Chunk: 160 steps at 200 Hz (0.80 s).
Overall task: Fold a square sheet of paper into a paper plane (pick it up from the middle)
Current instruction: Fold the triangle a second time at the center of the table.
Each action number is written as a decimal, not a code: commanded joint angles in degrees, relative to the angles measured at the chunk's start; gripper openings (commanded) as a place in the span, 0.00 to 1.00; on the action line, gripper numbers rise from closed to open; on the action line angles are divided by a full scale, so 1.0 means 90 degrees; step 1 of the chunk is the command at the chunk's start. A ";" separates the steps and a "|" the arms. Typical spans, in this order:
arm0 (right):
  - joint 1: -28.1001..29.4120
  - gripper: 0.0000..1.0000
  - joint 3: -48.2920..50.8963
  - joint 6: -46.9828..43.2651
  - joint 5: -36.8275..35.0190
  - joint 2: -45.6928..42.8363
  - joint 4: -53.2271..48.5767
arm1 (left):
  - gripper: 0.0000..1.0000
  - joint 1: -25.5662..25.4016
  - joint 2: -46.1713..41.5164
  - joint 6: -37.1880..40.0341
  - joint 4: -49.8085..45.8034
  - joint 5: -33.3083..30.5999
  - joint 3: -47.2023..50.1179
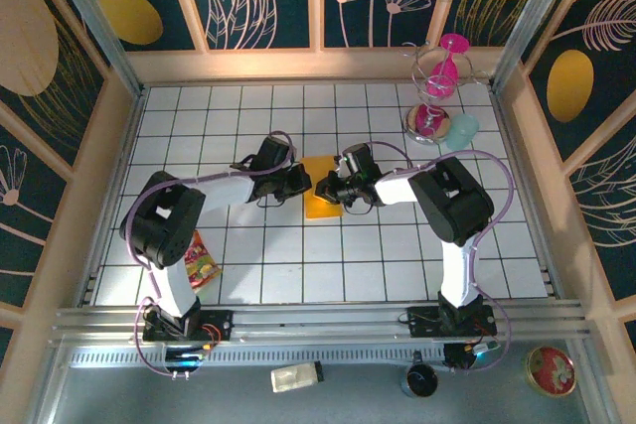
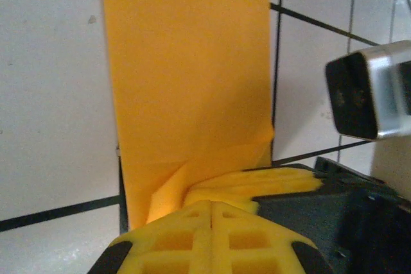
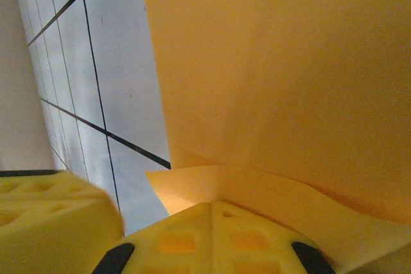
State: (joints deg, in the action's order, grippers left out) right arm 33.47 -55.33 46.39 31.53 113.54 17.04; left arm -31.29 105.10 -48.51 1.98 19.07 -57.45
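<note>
The sheet of paper lies flat near the middle of the white tiled table, a little closer to the far edge than the near one. It is orange-yellow and folded into a long narrow strip, with its short ends facing the far and near edges.

The two arms reach in from both sides and meet at it. The left gripper is at the strip's left side and the right gripper is at its right side, so the two are almost nose to nose over the paper.

From the left wrist the paper runs straight away across the tiles. Its near end curls up off the table, right at the left gripper. The yellow fingers are close together and the raised edge goes in between them, so they look pinched on it.

From the right wrist the paper is very near. A raised flap leans on one yellow finger of the right gripper, and the two fingers are shut against each other. I cannot tell if they grip the paper or not.

A red and yellow snack packet lies by the left edge, close to the near left corner. A pink thing shaped like an hourglass stands at the far right corner.
</note>
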 commanded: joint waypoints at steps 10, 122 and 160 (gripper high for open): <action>0.0053 0.00 0.0095 -0.0097 -0.0300 0.0217 -0.0536 | 0.00 -0.0023 0.0294 -0.0049 0.0073 0.0059 -0.0271; 0.0069 0.00 0.0096 -0.0034 -0.0232 0.0186 -0.0447 | 0.00 -0.0043 0.0642 0.0019 -0.0227 -0.0238 -0.0374; 0.0060 0.00 0.0048 0.0005 -0.0151 0.0075 -0.0349 | 0.00 -0.0041 0.0694 0.0153 -0.0480 -0.0436 -0.0395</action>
State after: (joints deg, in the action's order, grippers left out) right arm 33.47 -55.33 46.46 31.55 113.51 17.08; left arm -31.31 110.32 -48.29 0.60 17.15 -59.79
